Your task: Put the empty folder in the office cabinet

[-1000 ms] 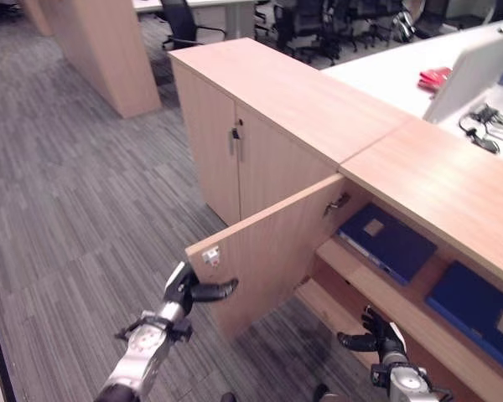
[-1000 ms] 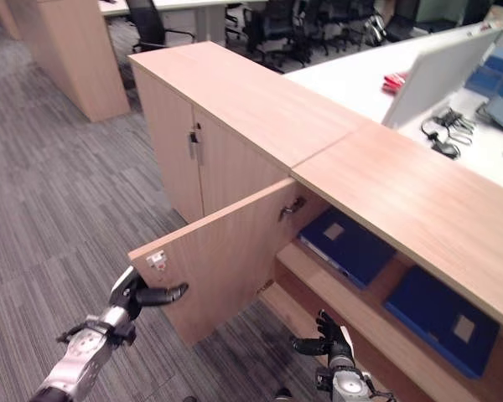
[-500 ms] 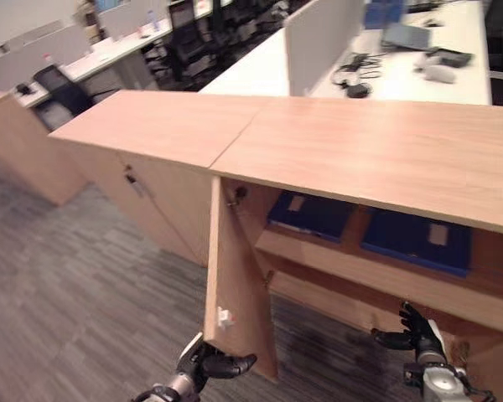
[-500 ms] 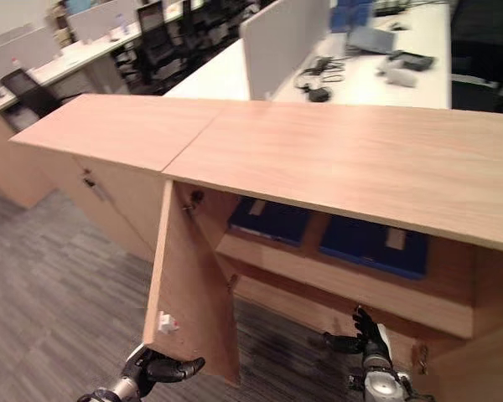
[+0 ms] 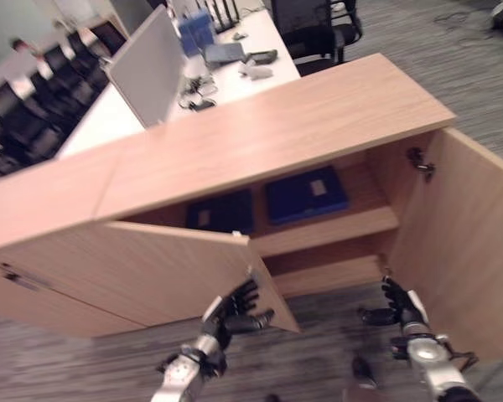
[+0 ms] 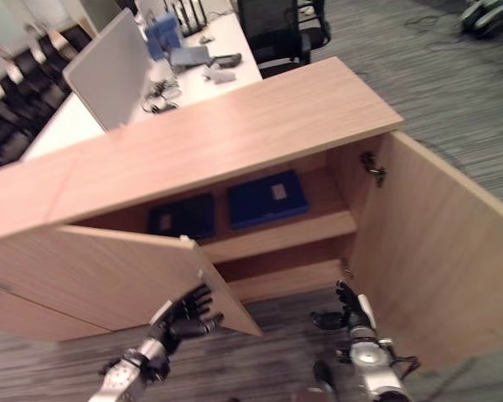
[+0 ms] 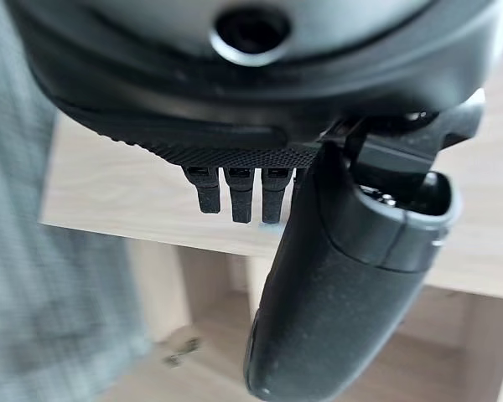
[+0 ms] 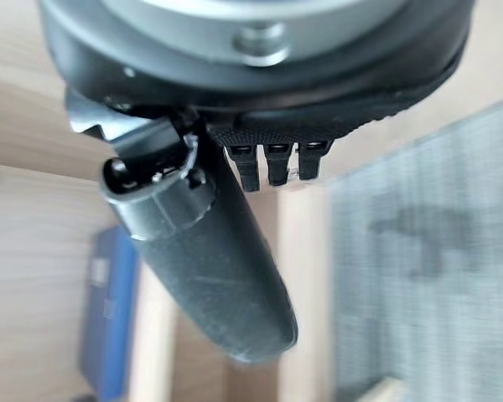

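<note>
- Left eye view has swung a lot since half a second back. That's the head camera moving, not the furniture, and I'm now looking at the office cabinet (image 5: 260,134) from the other side, with the right door wide open and the left door partly closed.
- Left door (image 5: 134,268): my left hand (image 5: 235,308) is right at its free edge, fingers spread and straight, holding nothing. It was down at that door's lower corner a moment ago too, so I reckon it's been pushing the door shut.
- Middle: two folders lie flat on the upper shelf (image 5: 335,230), a darker folder (image 5: 220,211) and, just beside it, a blue folder (image 5: 305,193). Both were already there in the earlier frames. I can't tell which one is the empty one, but it's in neither hand.
- Right hand (image 5: 396,306) hangs low in front of the lower shelf, near the right door (image 5: 465,243), fingers relaxed and empty.
- What that means: the folder looks stowed, so closing both doors is probably what's left. That's my guess, though.
</note>
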